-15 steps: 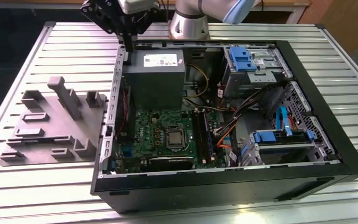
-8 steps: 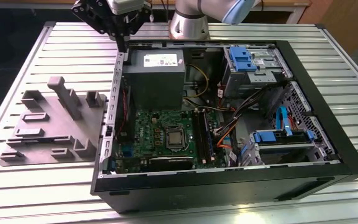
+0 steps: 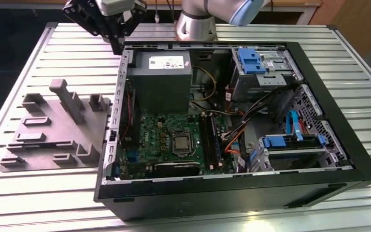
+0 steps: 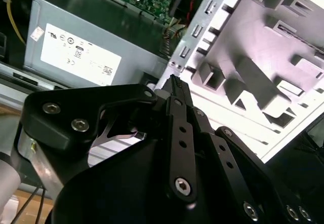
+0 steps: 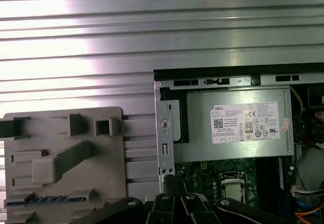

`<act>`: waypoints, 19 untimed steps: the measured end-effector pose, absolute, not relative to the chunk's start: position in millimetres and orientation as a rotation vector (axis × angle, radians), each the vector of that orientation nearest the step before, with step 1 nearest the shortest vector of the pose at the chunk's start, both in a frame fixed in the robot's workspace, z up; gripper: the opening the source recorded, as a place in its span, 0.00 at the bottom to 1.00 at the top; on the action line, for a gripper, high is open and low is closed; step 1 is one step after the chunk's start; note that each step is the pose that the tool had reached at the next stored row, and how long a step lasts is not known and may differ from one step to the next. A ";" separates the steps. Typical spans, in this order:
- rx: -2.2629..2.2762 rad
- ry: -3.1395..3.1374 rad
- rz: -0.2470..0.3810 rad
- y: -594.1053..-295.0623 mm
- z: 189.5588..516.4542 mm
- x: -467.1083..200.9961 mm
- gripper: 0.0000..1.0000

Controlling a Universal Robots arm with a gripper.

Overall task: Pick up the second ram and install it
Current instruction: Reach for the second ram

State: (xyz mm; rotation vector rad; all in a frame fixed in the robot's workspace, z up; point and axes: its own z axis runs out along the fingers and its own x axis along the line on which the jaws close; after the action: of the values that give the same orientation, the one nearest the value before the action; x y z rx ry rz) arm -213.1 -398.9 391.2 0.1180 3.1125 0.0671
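Blue-green second ram (image 5: 45,199): seated in a slot of the grey fixture (image 5: 66,158), seen in the first wrist view as a thin strip with dark chips in a row.
Ram axis: long axis parallel to the slats of the metal surface (image 5: 162,31). One end points at the open case (image 3: 340,159), the other away from it.
Ram vs hand: well apart, no contact. Ram is off to the side of my hand (image 5: 170,181), out across the fixture on the part away from the case.
Hand: fingers pressed together, nothing between them. Tips (image 4: 174,82) hang over the case wall that borders the fixture.
Hand, exterior view: my hand (image 3: 116,48) is up above the case's corner by the power supply (image 3: 162,72).
Fixture: flat on the surface, just beside the case, on the exterior view's left (image 3: 50,130).
Case: lying open side up, motherboard (image 3: 166,140) exposed.
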 end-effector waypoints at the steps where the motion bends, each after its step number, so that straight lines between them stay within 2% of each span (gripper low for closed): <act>1: 0.118 3.112 0.067 -399.0 391.2 -215.3 0.10; 19: 0.118 3.112 0.067 -398.9 388.8 -251.7 0.10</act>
State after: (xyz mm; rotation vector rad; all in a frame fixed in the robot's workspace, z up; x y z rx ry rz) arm -251.7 -398.9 388.8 0.1180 3.1125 0.0671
